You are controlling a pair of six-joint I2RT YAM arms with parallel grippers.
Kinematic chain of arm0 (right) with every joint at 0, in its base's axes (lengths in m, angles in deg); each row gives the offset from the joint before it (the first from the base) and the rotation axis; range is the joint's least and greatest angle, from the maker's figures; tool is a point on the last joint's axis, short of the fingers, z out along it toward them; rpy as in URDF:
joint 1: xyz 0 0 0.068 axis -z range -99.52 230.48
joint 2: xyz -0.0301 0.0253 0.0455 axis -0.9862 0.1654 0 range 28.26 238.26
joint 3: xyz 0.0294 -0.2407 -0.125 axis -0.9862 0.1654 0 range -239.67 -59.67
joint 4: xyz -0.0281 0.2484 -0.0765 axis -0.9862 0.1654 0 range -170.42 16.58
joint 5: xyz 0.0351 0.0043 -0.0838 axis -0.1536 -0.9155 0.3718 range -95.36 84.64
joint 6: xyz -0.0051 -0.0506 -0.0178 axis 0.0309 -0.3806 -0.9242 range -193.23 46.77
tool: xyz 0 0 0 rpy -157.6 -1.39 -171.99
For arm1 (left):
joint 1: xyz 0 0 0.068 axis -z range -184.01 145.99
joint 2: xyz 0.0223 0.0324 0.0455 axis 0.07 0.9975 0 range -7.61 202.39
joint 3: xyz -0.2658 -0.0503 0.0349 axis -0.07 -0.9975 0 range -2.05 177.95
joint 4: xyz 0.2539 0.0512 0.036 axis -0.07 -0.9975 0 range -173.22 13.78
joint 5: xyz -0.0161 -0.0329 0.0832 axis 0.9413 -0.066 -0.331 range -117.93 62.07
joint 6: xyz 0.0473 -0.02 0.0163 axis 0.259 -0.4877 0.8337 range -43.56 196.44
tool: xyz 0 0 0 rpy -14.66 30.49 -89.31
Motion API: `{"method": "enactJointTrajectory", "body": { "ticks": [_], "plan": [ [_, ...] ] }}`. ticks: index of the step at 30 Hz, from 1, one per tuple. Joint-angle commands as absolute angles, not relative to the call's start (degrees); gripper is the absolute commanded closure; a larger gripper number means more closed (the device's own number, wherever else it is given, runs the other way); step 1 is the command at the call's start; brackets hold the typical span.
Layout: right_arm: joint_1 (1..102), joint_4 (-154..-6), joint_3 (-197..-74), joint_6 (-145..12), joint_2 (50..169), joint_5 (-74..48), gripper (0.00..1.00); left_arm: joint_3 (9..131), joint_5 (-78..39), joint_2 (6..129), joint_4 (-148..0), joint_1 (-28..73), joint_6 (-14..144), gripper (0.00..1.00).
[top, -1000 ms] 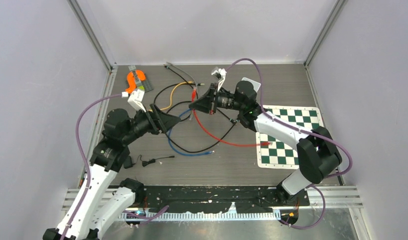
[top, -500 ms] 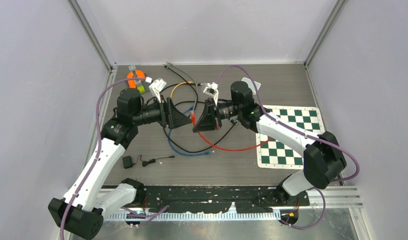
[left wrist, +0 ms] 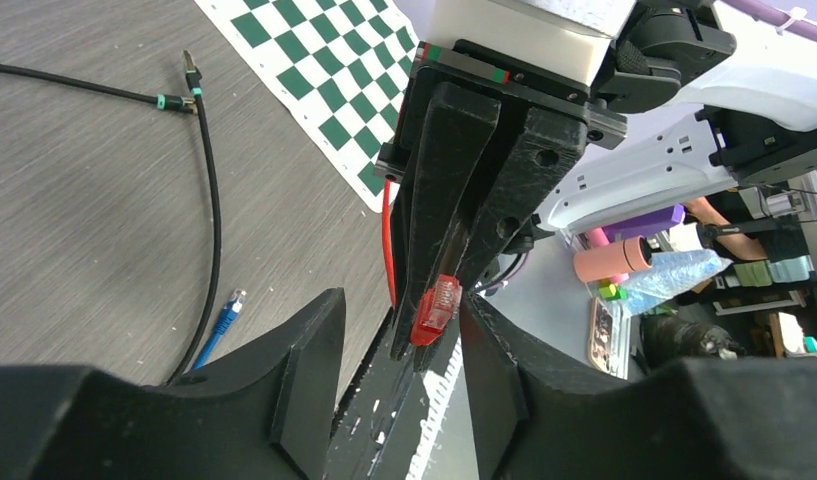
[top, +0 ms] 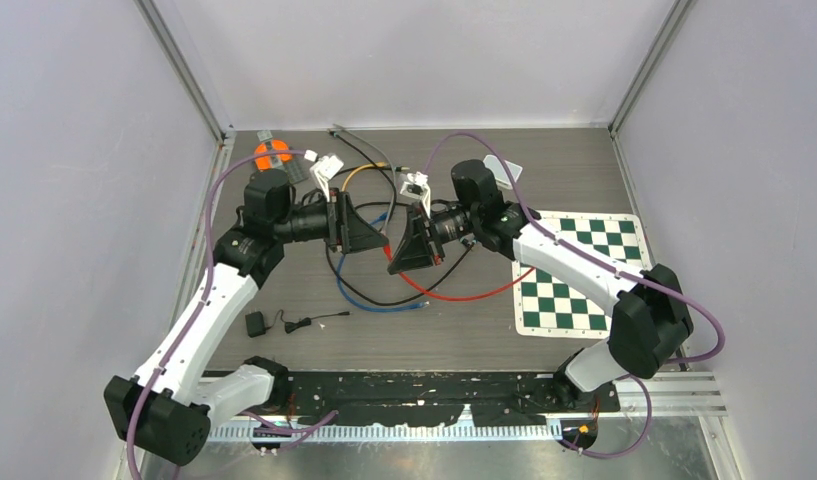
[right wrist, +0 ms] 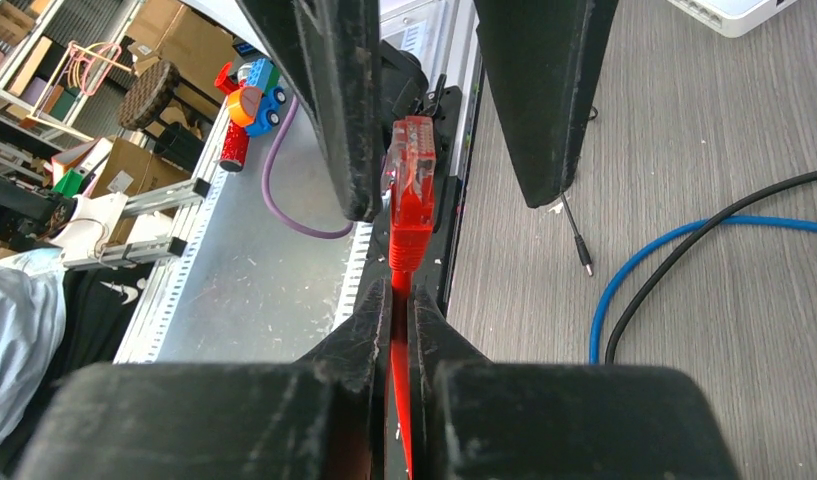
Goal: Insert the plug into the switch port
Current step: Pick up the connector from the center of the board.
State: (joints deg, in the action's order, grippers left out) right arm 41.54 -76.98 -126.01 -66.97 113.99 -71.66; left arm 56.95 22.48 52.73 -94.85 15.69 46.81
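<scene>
The red plug (right wrist: 412,185) sticks out of my right gripper (right wrist: 401,300), which is shut on the red cable (top: 439,293) just behind it. My left gripper (left wrist: 404,330) faces it head-on above the middle of the table. Its fingers (right wrist: 334,100) stand on either side of the plug (left wrist: 436,308) with a gap on one side, so it is open. In the top view the two grippers meet tip to tip, left (top: 369,235) and right (top: 402,250). The white switch (right wrist: 729,12) lies at the back, partly hidden behind the right arm.
A blue cable (top: 374,303), black cables (left wrist: 212,200) and an orange cable (top: 359,172) lie looped under and behind the grippers. A green chessboard mat (top: 574,270) lies to the right. A small black adapter (top: 255,324) sits front left, an orange object (top: 269,155) back left.
My left arm swung in from the left to meet the right gripper, and its jaws have narrowed around the plug. The right gripper came forward and down with the cable.
</scene>
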Motion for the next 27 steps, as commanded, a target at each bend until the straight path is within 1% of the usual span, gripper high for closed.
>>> {"method": "enactJointTrajectory", "body": {
  "ticks": [1, 5, 7, 8, 10, 12, 13, 18, 22, 23, 24, 26, 27],
  "plan": [
    [41.3, -73.51, -129.11, -69.95, 113.68, -72.09, 0.95, 57.98, 25.66, 53.3, -90.85, 15.59, 46.1, 0.54],
    [41.2, -72.08, -129.25, -70.73, 114.25, -72.07, 0.95, 56.91, 25.55, 53.26, -89.24, 15.58, 45.67, 0.58],
    [41.01, -70.78, -129.54, -71.41, 114.63, -71.71, 0.95, 56.31, 25.66, 53.49, -87.13, 15.59, 44.15, 0.62],
    [40.97, -70.02, -129.63, -72.36, 114.78, -70.9, 0.95, 55.47, 26.09, 53.69, -84.6, 15.59, 42.39, 0.67],
    [41.0, -68.39, -130.02, -72.77, 115.11, -69.27, 0.95, 54.1, 27.7, 54.48, -80.25, 15.59, 38.66, 0.84],
    [40.94, -67.78, -130.31, -72.87, 115.11, -67.43, 0.95, 53.45, 28.57, 55.13, -79.34, 15.59, 36.9, 0.99],
    [40.93, -67.53, -130.41, -72.87, 114.95, -66.08, 0.95, 52.88, 28.1, 55.08, -79.35, 15.59, 36.67, 1.0],
    [41.77, -66.06, -131.95, -72.88, 114.55, -62.63, 0.94, 50.77, 23.16, 53.35, -84.23, 15.59, 38.44, 1.0],
    [43.68, -65.33, -132.38, -72.78, 114.15, -60.12, 0.89, 51.39, 17.56, 51.47, -89.34, 15.5, 39.41, 1.0],
    [44.02, -65.14, -132.54, -72.44, 114.14, -59.59, 0.84, 51.37, 16.22, 51.13, -89.86, 15.5, 39.14, 1.0],
    [44.73, -64.85, -132.86, -72.22, 114.13, -58.89, 0.8, 51.12, 14.71, 50.47, -90.08, 15.5, 38.52, 1.0],
    [45.36, -64.69, -133.22, -71.67, 113.94, -55.02, 0.7, 49.62, 12.18, 49.2, -88.78, 15.5, 35.82, 1.0],
    [45.43, -64.6, -133.27, -71.68, 113.73, -53.7, 0.57, 48.57, 10.67, 48.65, -87.68, 15.5, 34.1, 1.0]
  ]
}}
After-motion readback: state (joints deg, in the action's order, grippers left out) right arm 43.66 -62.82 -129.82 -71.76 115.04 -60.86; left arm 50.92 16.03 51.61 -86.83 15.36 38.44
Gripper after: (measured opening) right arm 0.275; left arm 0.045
